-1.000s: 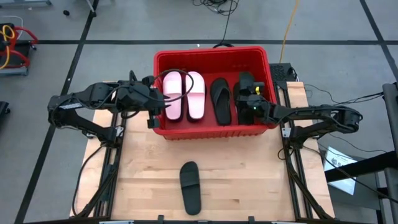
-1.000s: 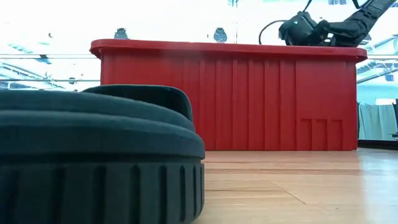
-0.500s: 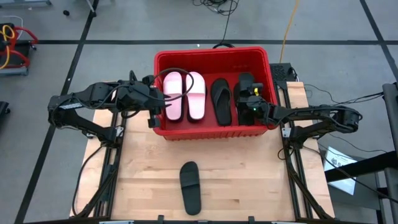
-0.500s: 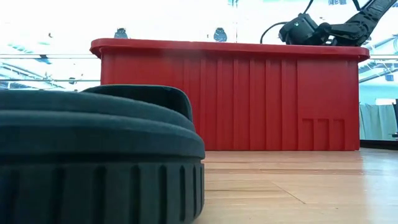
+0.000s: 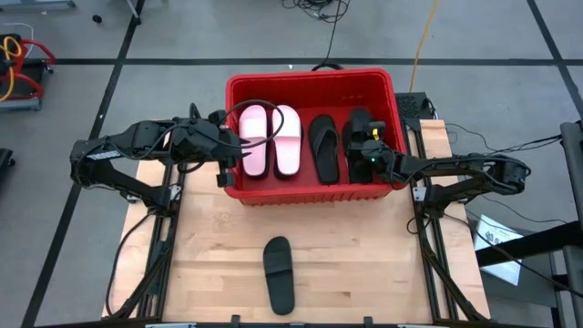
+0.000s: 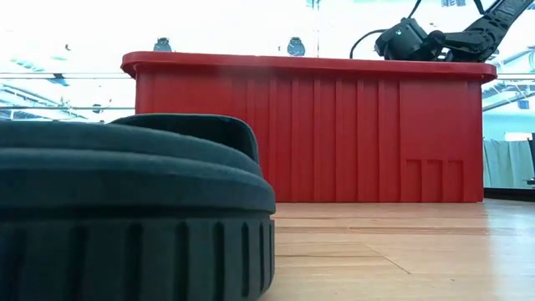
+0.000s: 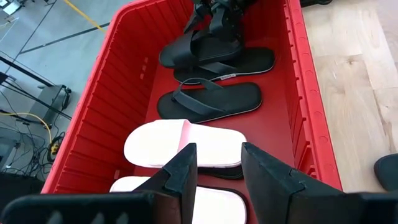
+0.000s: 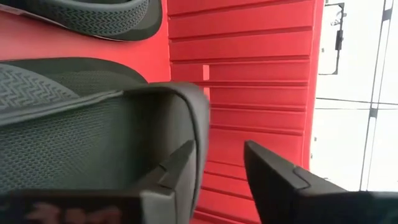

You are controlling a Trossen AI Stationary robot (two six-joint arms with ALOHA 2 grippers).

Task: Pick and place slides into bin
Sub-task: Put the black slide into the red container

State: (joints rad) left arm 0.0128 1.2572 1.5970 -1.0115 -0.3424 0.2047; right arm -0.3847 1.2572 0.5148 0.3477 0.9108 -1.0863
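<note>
Mostly the job looks done, by my reading. Inside the red bin (image 5: 311, 89) lie the pink pair (image 5: 270, 138), a black flip-flop (image 5: 324, 147) next to it, and, at the bin's right end, a black band slide (image 5: 357, 128) lying on top of another black sandal (image 7: 249, 61), as the left wrist view shows. One black slide (image 5: 279, 274) is left outside, on the wooden table (image 5: 209, 255), well apart from the bin and in front of its near wall; it fills the foreground of the low view.

The right gripper (image 8: 214, 165) is down inside the bin at that right end, over the black band slide. Its fingers stand apart, with the edge of the slide's strap between them; whether they are pinching the strap or have let go of it cannot be told, so the slide may be just released or nearly so.

The left gripper (image 7: 219, 165) hovers over the bin's left end, above the pink pair, fingers spread and holding nothing.

What is left, as far as can be judged: free the right gripper from the bin, then fetch the last slide from the table and drop it in with the others.
</note>
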